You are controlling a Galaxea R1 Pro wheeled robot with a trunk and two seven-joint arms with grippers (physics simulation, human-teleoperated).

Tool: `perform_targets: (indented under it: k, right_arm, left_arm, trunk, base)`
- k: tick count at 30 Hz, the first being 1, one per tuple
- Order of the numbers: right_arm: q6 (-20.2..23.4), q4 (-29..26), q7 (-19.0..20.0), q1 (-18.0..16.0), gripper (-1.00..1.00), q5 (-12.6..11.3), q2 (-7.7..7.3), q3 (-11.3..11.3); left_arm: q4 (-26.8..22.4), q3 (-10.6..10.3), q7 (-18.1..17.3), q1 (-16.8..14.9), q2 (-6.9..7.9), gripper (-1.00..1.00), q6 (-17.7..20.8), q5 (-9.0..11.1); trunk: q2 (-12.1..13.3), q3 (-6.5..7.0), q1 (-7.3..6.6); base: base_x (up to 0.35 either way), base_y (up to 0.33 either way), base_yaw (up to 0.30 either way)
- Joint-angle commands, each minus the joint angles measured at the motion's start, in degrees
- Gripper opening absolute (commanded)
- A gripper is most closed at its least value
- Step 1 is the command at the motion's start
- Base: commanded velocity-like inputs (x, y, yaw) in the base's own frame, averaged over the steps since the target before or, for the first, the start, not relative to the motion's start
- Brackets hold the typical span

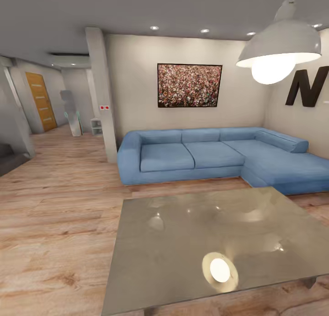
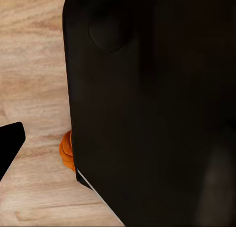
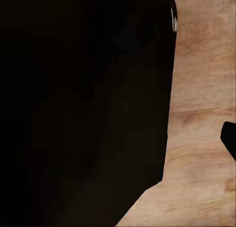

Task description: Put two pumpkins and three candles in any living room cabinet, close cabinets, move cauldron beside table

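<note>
We look out over a living room with a pale wood-plank floor [image 1: 55,224], plain off-white walls and a grey ceiling set with small round spotlights. Directly before us stands a low rectangular grey table with a glossy, reflective top [image 1: 183,252], and behind it a long blue fabric corner sofa [image 1: 201,156] runs along the far wall and turns toward us on the right. Above the sofa hangs a dark-framed picture of speckled red and pink [image 1: 189,85]. A white dome pendant lamp [image 1: 278,49] hangs close to our head camera at upper right, its glow mirrored in the tabletop. To the left a square pillar [image 1: 104,92] marks a hallway ending in an orange wooden door [image 1: 42,101].

The wrist views give us what the head view does not. In the left wrist view a large black part of the robot's body [image 2: 157,109] covers most of the picture, and at its edge, on the floor planks, peeps a sliver of a small bright-orange ribbed pumpkin [image 2: 67,151], mostly hidden. A dark tip at that picture's edge may be a finger; we cannot tell whether the left gripper is spread or clenched. The right wrist view shows similar black bodywork [image 3: 83,109] against the floor, and again we cannot tell the right gripper's state.
</note>
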Motion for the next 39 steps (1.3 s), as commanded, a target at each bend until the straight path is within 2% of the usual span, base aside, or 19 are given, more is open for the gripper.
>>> perform_targets:
  k: [1,6,10,19,30,39]
  right_arm:
    - [-0.01,0.16,0.2,-0.34,1.0,-0.33,0.09,-0.24]
    - [-0.26,0.17,0.18,-0.93,1.0,-0.45,0.09,-0.26]
    - [-0.61,0.18,0.18,-1.04,1.0,-1.12,0.09,-0.26]
    - [-0.74,0.18,0.18,-1.06,1.0,-1.23,0.09,-0.26]
    - [-0.92,0.18,0.18,-1.06,1.0,-1.23,0.09,-0.21]
    - [-0.97,0.18,0.18,-1.06,1.0,-1.23,0.17,-0.19]
  left_arm:
    - [-0.33,-0.33,-0.18,0.33,0.08,1.0,-0.28,-0.33]
    - [-1.31,-0.47,-0.18,0.44,-0.09,1.0,-0.29,-0.4]
    - [-1.48,-0.52,-0.18,0.44,-0.55,1.0,-0.32,-0.51]
    - [-1.49,-0.47,-0.18,0.44,-0.61,1.0,-0.35,-0.53]
    - [-1.49,-0.44,-0.17,0.44,-0.62,1.0,-0.35,-0.44]
    - [-1.49,-0.44,-0.17,0.44,-0.62,1.0,-0.35,-0.44]
  trunk:
    - [-0.03,-0.03,0.0]
    - [-0.03,-0.03,0.0]
    - [-0.03,-0.03,0.0]
    - [-0.03,-0.03,0.0]
    - [-0.03,-0.03,0.0]
    - [-0.03,-0.03,0.0]
  base:
    - [0.0,0.0,0.0]
    - [0.0,-0.039,0.0]
    - [0.003,-0.214,0.0]
    - [-0.011,-0.21,0.0]
    - [-0.156,-0.248,0.006]
    - [-0.218,-0.216,0.199]
